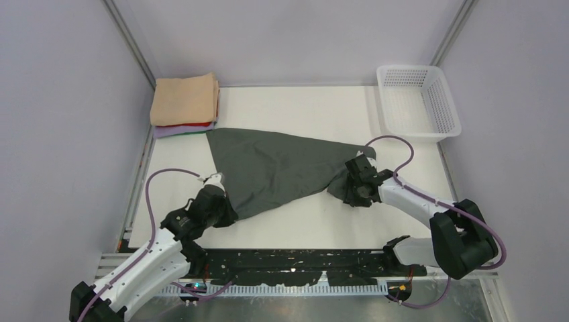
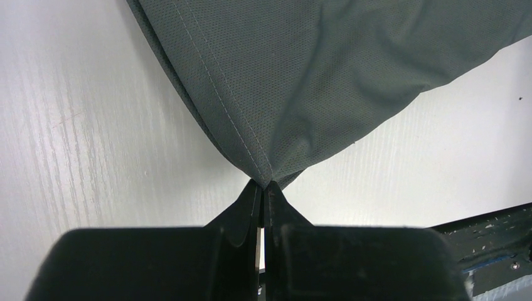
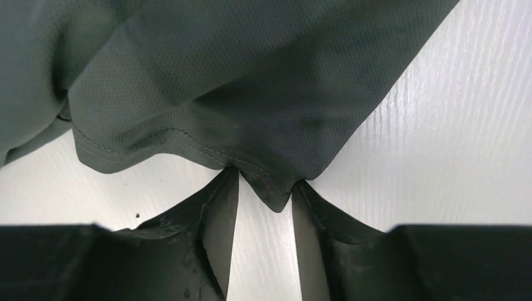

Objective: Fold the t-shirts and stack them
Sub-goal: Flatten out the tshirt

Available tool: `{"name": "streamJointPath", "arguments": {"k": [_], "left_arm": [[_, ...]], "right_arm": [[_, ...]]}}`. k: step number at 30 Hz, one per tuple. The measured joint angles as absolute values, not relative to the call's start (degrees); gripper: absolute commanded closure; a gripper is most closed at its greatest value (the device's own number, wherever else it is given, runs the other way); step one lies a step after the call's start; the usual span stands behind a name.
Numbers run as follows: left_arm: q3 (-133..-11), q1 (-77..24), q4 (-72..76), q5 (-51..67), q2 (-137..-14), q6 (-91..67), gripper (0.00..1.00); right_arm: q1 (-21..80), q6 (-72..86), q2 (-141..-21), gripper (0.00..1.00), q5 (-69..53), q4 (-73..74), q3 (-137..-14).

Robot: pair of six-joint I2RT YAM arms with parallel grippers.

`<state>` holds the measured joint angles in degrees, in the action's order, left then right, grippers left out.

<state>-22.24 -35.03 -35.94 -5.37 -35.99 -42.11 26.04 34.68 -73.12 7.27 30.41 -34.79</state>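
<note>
Left gripper (image 2: pixel 264 190): the jaws are pressed together on a stitched corner of the dark grey t-shirt (image 1: pixel 275 168), and the cloth is drawn into a taut peak at the fingertips. Right gripper (image 3: pixel 266 183): the jaws are held apart, with a small point of the shirt's hem lying in the gap. The hem is met by the tips of both fingers but is not clamped.

The dark grey t-shirt is spread as a rough triangle across the middle of the white table (image 1: pixel 302 111). Its pinched corner is drawn toward the near left corner of the table, and its narrow end is bunched at the Right gripper, nearer the right edge.

A folded stack is placed at the far left corner. A peach-tan t-shirt (image 1: pixel 184 99) is seen on top, a red t-shirt (image 1: pixel 201 125) beneath it, then a pale lavender t-shirt (image 1: pixel 164 131) and a green t-shirt at the bottom. Only the edges of the lower three are shown. A white mesh basket (image 1: pixel 448 100) is set at the far right corner, well apart from the grey cloth.
</note>
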Motion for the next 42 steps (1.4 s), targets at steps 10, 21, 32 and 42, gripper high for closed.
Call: {"name": "streamJointPath", "arguments": {"k": [10, 21, 32, 42], "left_arm": [[-22.15, -35.03, -35.31, -6.92, -36.12, -43.05, 1.0], [-32.47, -34.22, -27.73, -13.21, -43.83, -38.04, 1.0], [-54.59, -31.09, -28.29, -23.92, -43.07, -30.92, 1.0], [-71.57, -31.09, -30.11, -23.94, -35.2, -22.94, 1.0]], "right_arm": [[26.04, 35.14, -75.4, 0.95, 10.52, 24.97, -35.31], [25.06, 33.21, -69.17, 0.95, 19.62, 22.46, -41.58], [22.09, 25.76, -57.14, 0.95, 24.64, 20.93, -58.02], [22.09, 18.83, -47.7, 0.95, 21.8, 22.39, -77.01]]}}
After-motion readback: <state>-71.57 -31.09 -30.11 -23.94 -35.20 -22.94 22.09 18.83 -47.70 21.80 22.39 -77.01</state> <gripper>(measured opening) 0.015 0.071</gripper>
